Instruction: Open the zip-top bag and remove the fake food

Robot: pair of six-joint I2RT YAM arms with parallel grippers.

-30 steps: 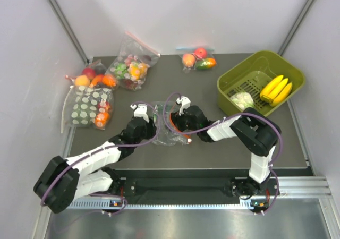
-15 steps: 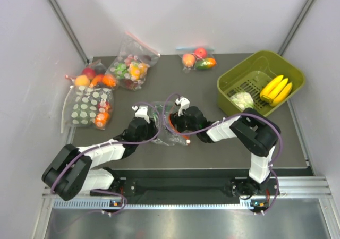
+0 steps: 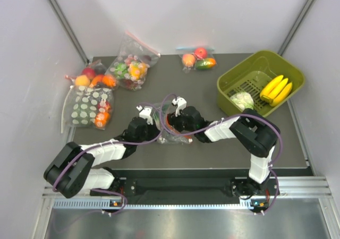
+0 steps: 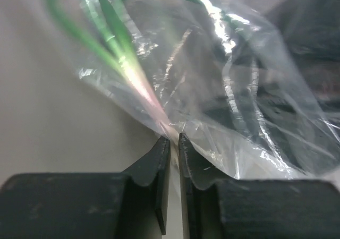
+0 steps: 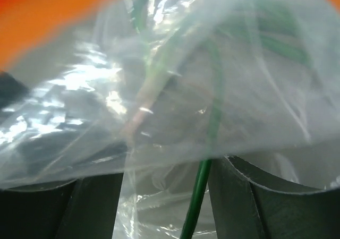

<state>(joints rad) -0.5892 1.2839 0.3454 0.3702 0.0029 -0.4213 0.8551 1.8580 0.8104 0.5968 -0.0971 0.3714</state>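
The clear zip-top bag [image 3: 171,134] lies crumpled in the middle of the dark table between both grippers, and I see a green onion inside it. My left gripper [image 3: 154,123] is shut on an edge of the bag's film [image 4: 212,90], which is pinched between the fingertips [image 4: 173,141]. My right gripper [image 3: 169,123] is open. The bag [image 5: 159,90] drapes over and between its spread fingers [image 5: 167,196], with the red-orange zip strip [image 5: 42,16] blurred above. The yellow bananas [image 3: 276,89] and the pale lettuce head [image 3: 243,100] lie in the green basket [image 3: 228,79] at the right.
At the back left lie a white-dotted bag [image 3: 87,109], a bag of fruit [image 3: 93,77] and a bag of multicolour pieces [image 3: 130,66]. A small bag with a peach and an apple [image 3: 197,60] lies at the back centre. Grey walls enclose the table.
The left arm has swung a little to the right. The bag has bunched up more tightly between the two grippers, and its right edge has stayed about where it was.
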